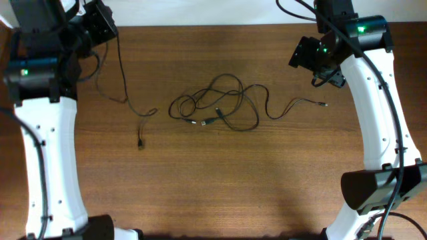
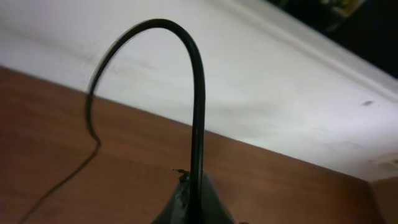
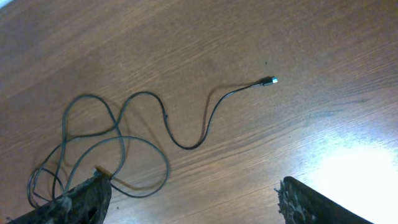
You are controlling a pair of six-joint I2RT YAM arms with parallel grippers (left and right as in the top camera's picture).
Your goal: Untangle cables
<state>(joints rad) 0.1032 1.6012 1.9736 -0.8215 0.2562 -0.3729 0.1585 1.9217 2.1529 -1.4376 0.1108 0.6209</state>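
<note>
A tangle of thin black cables point(image 1: 217, 107) lies at the middle of the wooden table. One tail runs right to a small plug point(image 1: 325, 104), which also shows in the right wrist view point(image 3: 268, 80). A separate black cable point(image 1: 124, 93) runs from my left gripper point(image 1: 107, 28) at the far left down to a plug point(image 1: 140, 143). In the left wrist view my left gripper point(image 2: 189, 185) is shut on this cable point(image 2: 198, 93), which arches up from the jaws. My right gripper point(image 3: 193, 193) is open and empty above the table, right of the tangle point(image 3: 93, 149); it shows overhead too point(image 1: 305, 53).
The table's far edge point(image 1: 213, 25) meets a white wall point(image 2: 280, 93) behind both grippers. The white arms stand at the left point(image 1: 50, 153) and right point(image 1: 377, 120) sides. Bare wood point(image 1: 220, 180) lies in front of the tangle.
</note>
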